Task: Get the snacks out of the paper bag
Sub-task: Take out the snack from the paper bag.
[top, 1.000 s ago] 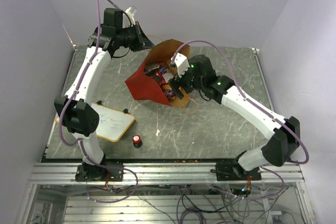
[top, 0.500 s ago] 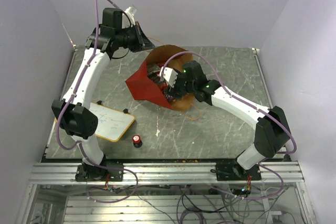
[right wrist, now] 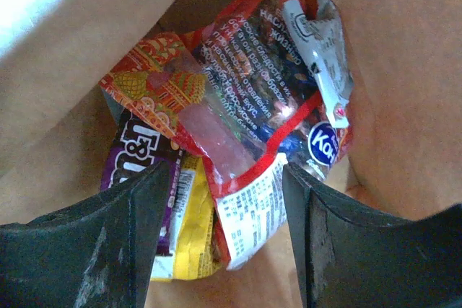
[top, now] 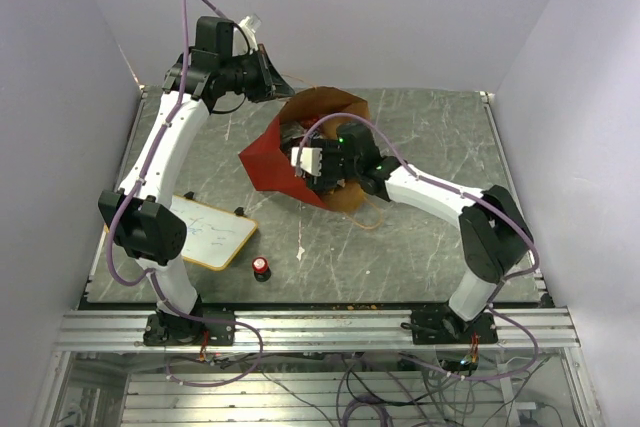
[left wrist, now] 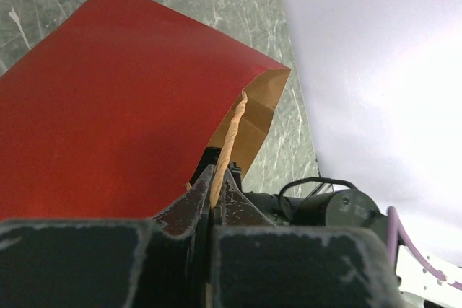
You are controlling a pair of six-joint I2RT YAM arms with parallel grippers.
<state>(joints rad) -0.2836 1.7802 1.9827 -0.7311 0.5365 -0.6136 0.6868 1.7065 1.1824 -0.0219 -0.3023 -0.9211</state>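
Observation:
The paper bag (top: pixel 272 165) lies tipped on the table, red outside, its brown mouth (top: pixel 335 107) held up. My left gripper (top: pixel 272 75) (left wrist: pixel 214 178) is shut on the bag's string handle (left wrist: pixel 229 131), above the back left of the bag. My right gripper (top: pixel 318 171) (right wrist: pixel 225 178) is inside the bag. The snacks lie in a heap there: a flat red chip bag (right wrist: pixel 267 99), a purple bar (right wrist: pixel 133 151) and a yellow bar (right wrist: pixel 189 236). Its fingers stand part open on both sides of the chip bag's near end and the yellow bar.
A wood-framed whiteboard (top: pixel 210 232) lies at the front left beside the left arm. A small red-topped black knob (top: pixel 261 267) stands near the table's front edge. Purple walls close in the table (top: pixel 430 237) on three sides.
My right arm has pushed left and deeper into the bag's mouth, and its jaws have narrowed around the packets. The left gripper keeps hold of the handle in nearly the same place.

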